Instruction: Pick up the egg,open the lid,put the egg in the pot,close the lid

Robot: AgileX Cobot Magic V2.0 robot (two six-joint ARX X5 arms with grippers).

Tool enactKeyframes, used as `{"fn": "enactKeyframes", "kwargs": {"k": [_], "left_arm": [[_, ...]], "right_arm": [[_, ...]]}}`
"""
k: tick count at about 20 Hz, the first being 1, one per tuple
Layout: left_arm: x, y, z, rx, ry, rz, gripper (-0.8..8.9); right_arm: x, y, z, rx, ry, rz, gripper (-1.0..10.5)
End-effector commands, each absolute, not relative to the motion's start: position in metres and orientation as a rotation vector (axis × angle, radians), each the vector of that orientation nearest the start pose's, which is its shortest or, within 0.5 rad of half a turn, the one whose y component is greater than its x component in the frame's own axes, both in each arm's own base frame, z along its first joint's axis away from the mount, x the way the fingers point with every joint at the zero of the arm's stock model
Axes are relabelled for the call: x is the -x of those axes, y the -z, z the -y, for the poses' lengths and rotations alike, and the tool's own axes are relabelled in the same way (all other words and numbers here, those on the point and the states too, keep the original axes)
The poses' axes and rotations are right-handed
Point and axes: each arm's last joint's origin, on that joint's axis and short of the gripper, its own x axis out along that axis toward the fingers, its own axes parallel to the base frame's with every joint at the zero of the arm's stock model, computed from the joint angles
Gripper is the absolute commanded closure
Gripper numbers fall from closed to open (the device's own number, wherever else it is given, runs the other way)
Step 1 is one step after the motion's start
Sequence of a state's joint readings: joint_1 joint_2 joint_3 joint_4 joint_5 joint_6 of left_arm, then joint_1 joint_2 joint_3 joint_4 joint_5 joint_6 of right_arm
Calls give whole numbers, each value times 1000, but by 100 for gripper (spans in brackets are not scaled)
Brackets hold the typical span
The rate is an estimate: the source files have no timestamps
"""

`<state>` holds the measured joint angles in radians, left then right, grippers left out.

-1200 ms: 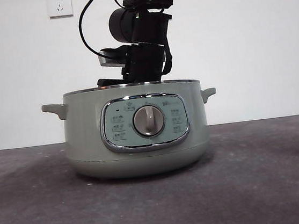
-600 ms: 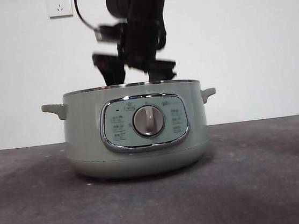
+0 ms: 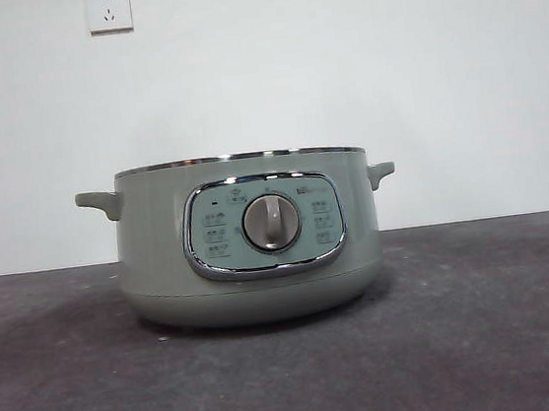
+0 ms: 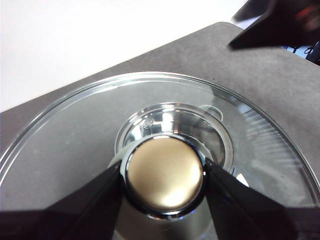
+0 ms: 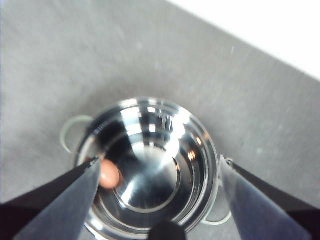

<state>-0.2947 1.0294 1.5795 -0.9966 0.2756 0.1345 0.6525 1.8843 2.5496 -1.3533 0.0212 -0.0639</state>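
Gone from the front view is the dark arm that hung over the pot (image 3: 247,238) a moment ago; only the pot remains there, standing in the middle of the frame on the grey desk (image 3: 488,340), its dial and control panel facing the camera and no lid on its chrome rim.

From the right wrist view, the right hand (image 5: 157,202) hangs high above the open pot (image 5: 150,165), its two jaws spread wide and holding nothing. The egg (image 5: 108,175) lies inside the shiny steel bowl, at the lower left of that frame, against the inner wall and just beside one jaw's edge in the picture.

From the left wrist view, the left hand (image 4: 164,186) is closed on the knob (image 4: 164,172) of the glass lid (image 4: 75,130), a jaw pressed to each side of it. The lid fills most of that frame, with the desk showing through the glass. A blurred dark part of the other arm (image 4: 275,25) crosses the upper right corner.
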Motion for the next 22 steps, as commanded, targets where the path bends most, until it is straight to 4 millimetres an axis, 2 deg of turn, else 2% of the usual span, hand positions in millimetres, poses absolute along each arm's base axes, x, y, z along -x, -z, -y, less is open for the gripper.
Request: {"fn": "enactKeyframes", "kwargs": {"k": [1, 3, 5, 8, 15, 19, 22], "left_arm": [[-144, -473, 54, -128, 646, -363, 821], [-154, -470, 59, -128, 666, -374, 821], [-166, -468, 67, -133, 689, -369, 821], [-183, -462, 82, -143, 734, -383, 821], [-236, -434, 121, -175, 796, -425, 819], [-269, -413, 141, -178, 810, -444, 819], [-291, -392, 157, -189, 806, -482, 819]], "right_arm": [[-243, -502, -186, 275, -648, -645, 542], [-222, -504, -170, 276, -648, -660, 542], [-201, -495, -155, 292, -646, -706, 542], [-170, -471, -131, 303, -638, -775, 542], [-105, -407, -81, 158, -595, -735, 542], [-79, -379, -59, 119, -543, -732, 542], [-67, -371, -49, 93, -512, -708, 542]]}}
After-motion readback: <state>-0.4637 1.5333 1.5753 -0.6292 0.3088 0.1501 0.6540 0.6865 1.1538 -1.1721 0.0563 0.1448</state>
